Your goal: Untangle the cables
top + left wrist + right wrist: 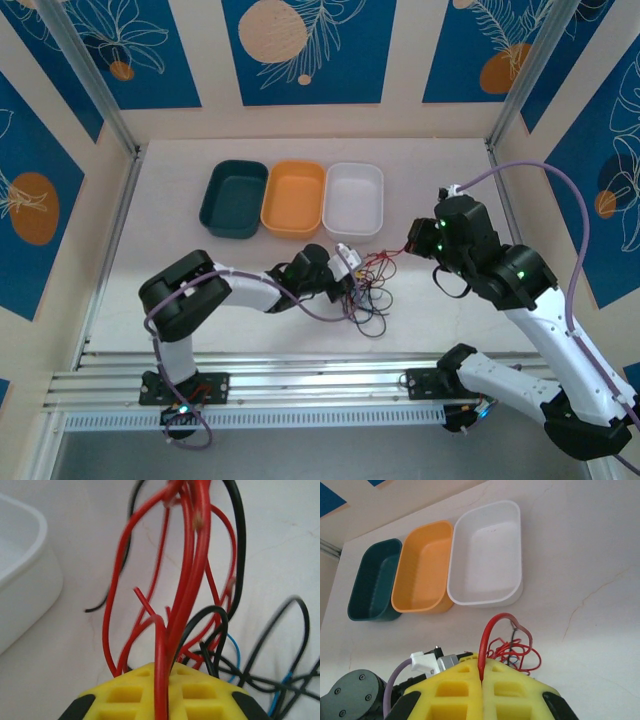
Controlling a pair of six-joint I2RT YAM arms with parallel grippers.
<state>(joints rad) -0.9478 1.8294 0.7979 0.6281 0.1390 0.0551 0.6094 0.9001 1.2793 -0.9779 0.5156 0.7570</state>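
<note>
Left gripper point(161, 692) pinches a red cable point(160, 647) (right gripper point(481, 680) too, apparently).

Ahead of the left gripper's point(164, 669) matt yellow plastic fingers point(145, 680), thin red, black and blue cables point(197, 580) show smooth, glossy insulation beside a satiny white plastic tub point(25, 575).

Red, black, blue cables point(197, 555); white tub point(487, 555).
</note>
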